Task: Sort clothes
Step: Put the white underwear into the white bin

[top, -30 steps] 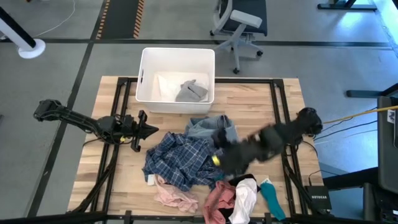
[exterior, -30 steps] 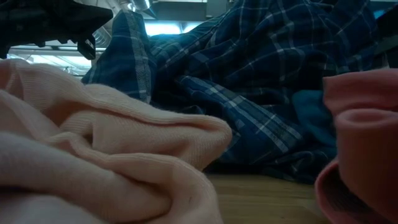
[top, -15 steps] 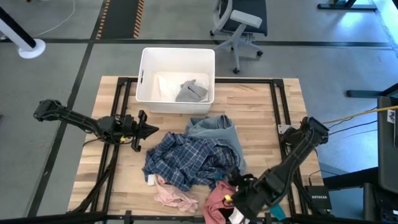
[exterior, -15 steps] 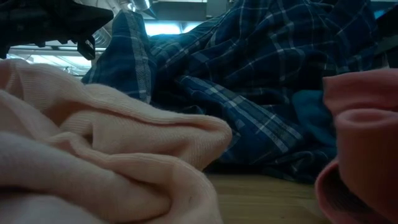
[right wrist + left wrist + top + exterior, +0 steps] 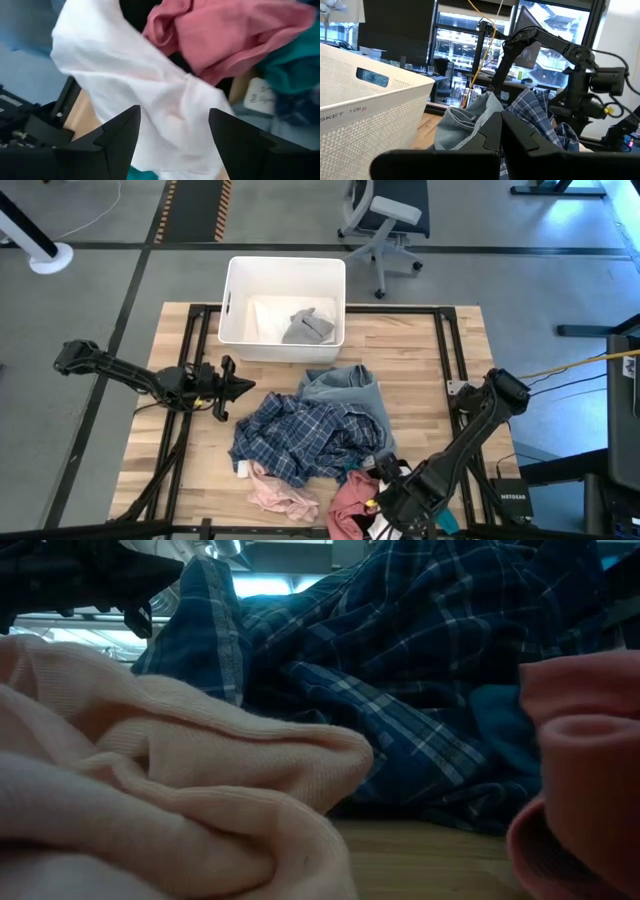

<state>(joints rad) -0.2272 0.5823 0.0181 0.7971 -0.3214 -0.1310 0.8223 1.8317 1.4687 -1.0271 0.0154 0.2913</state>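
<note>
right gripper (image 5: 172, 135) lowered, spread over white garment (image 5: 150, 95)

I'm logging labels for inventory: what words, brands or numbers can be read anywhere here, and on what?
"NETGEAR": on the small black box at the table's right edge, high view.
"SKET 1": partial print on the white bin wall, left wrist view; the rest is cut off.
White tag by the pink garment, right wrist view: too blurred to read.
</note>
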